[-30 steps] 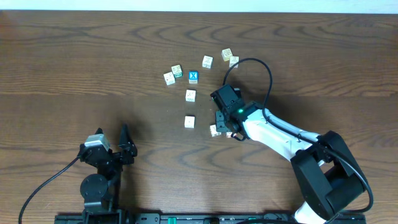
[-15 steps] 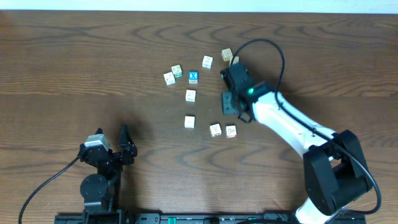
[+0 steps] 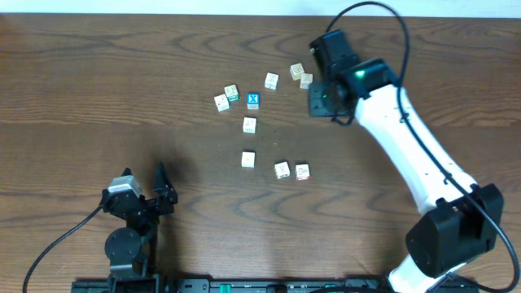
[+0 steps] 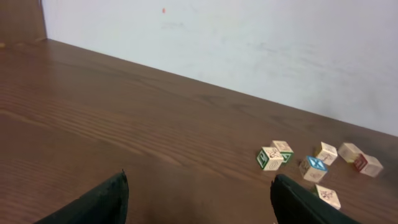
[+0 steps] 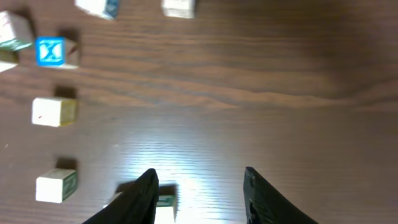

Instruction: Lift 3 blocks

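Three blocks (image 3: 282, 169): cream cubes in a loose row on the table (image 3: 98, 65), robot-side of the blue X cube (image 3: 253, 101), clear of both grippers.
Right gripper (image 3: 318, 101): right of the X cube, fingers parted, gripping nothing.
Left gripper (image 3: 163, 194): well away, robot-side and left of the X cube, spread wide, empty.

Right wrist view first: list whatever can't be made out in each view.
Right wrist: the bottom-edge block beside the right gripper is cut off by the frame and partly covered by a finger; its faces can't be read.
Overhead: the right gripper's fingertips sit hidden under its own wrist housing.
Left wrist: the far blocks are too small for their prints to be read.
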